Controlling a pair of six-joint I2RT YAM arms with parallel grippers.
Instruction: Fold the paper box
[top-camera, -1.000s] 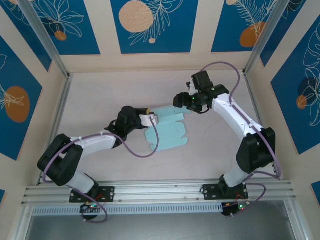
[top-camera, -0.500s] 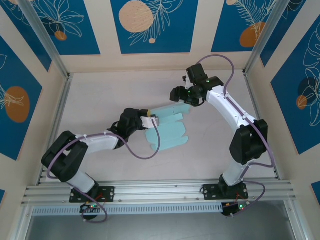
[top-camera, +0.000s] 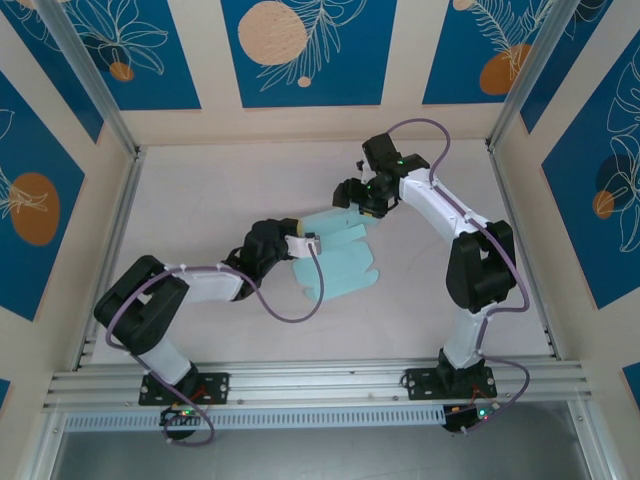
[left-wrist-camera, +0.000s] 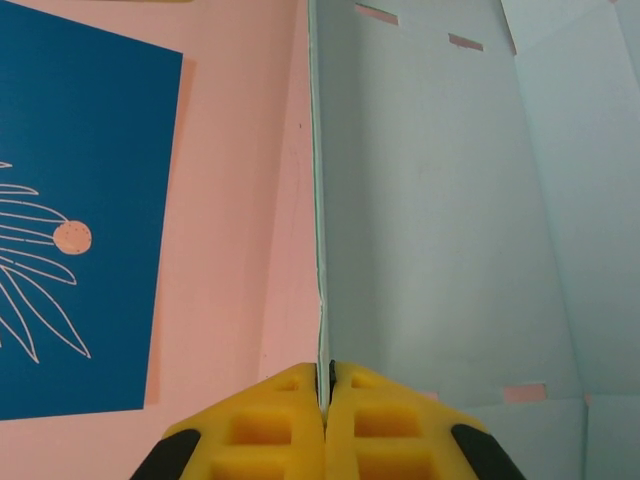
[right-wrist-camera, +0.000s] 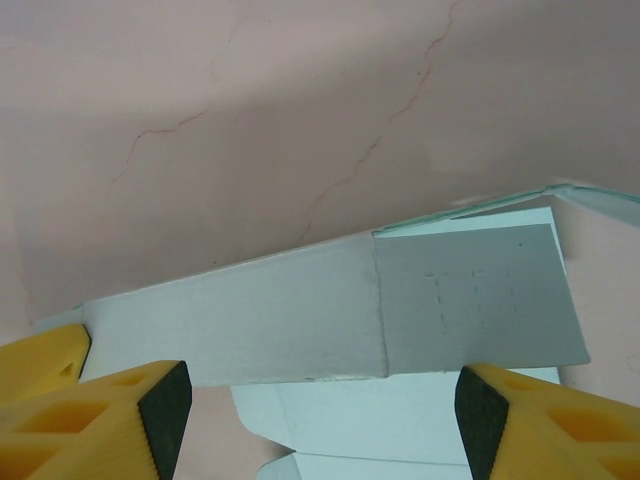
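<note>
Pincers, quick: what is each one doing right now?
Left pincer: closed, pinching the edge of the paper box.
Right pincer: open, nothing gripped; a flap of the box lies just ahead of it.

Left tool (left-wrist-camera: 327, 382) pinched closed, right tool (right-wrist-camera: 315, 405) spread wide apart

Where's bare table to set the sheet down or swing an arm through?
Bare table lies far left, between the left rail and the left arm. Another open strip runs between the paper box and the front rail. The centre is crowded: the left gripper is shut on the paper box's edge, and the right gripper hangs open around a raised flap.
</note>
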